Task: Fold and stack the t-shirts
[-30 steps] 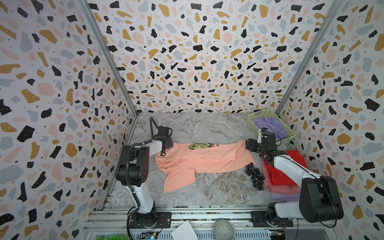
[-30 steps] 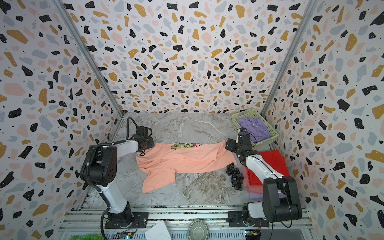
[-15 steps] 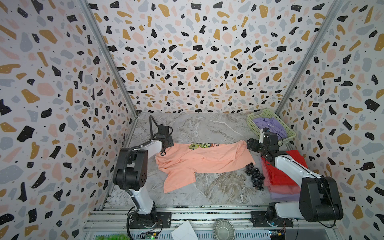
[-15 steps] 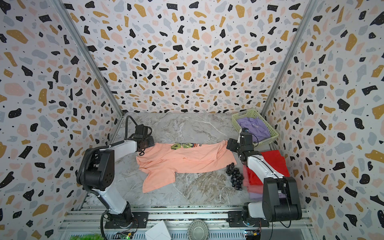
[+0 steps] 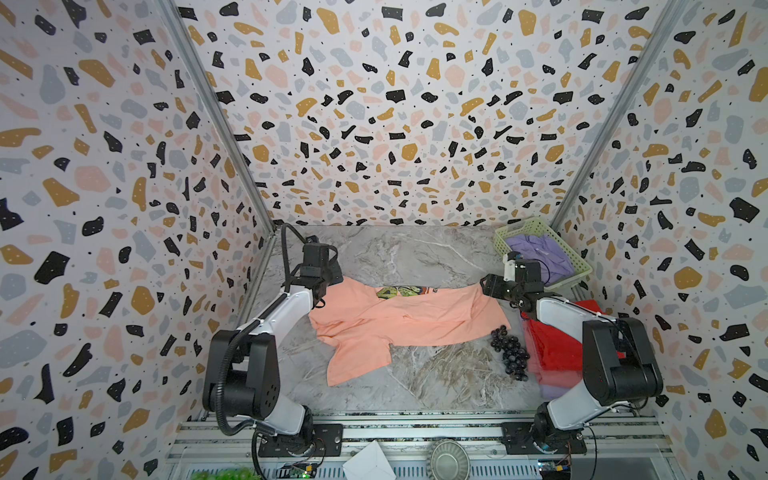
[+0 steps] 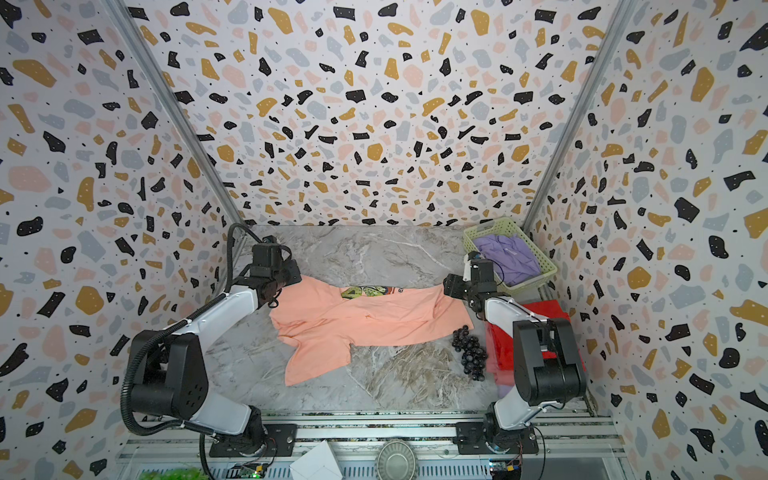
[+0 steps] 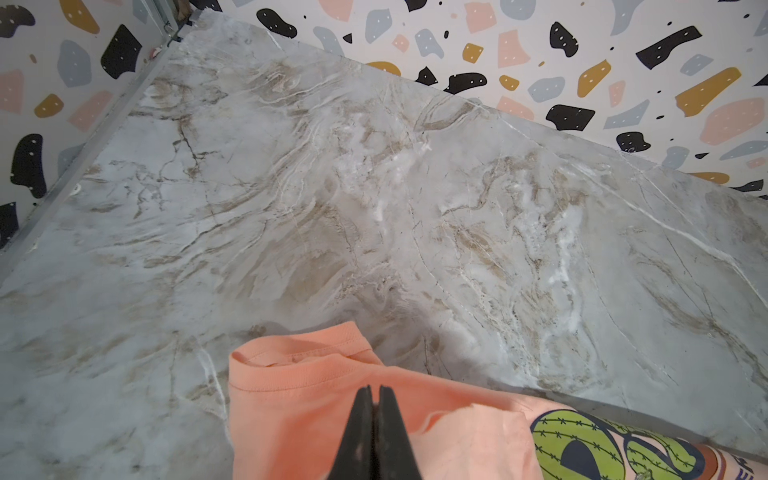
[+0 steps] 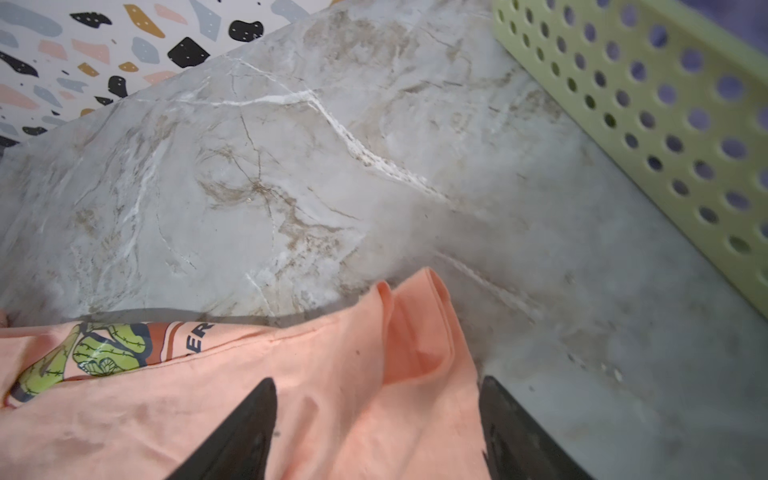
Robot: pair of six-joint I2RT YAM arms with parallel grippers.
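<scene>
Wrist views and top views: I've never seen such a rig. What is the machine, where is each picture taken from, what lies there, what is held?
Two robot arms stand at a marble table. Both top views look down from one overhead camera pair; each wrist view looks along one arm's gripper. A peach t-shirt lies spread between the arms. The left gripper is pinched shut on one end of it; the right gripper stands open over the other end, holding nothing. Beside the right arm lie dark grapes, a red t-shirt, and a green basket holding a lavender t-shirt.
</scene>
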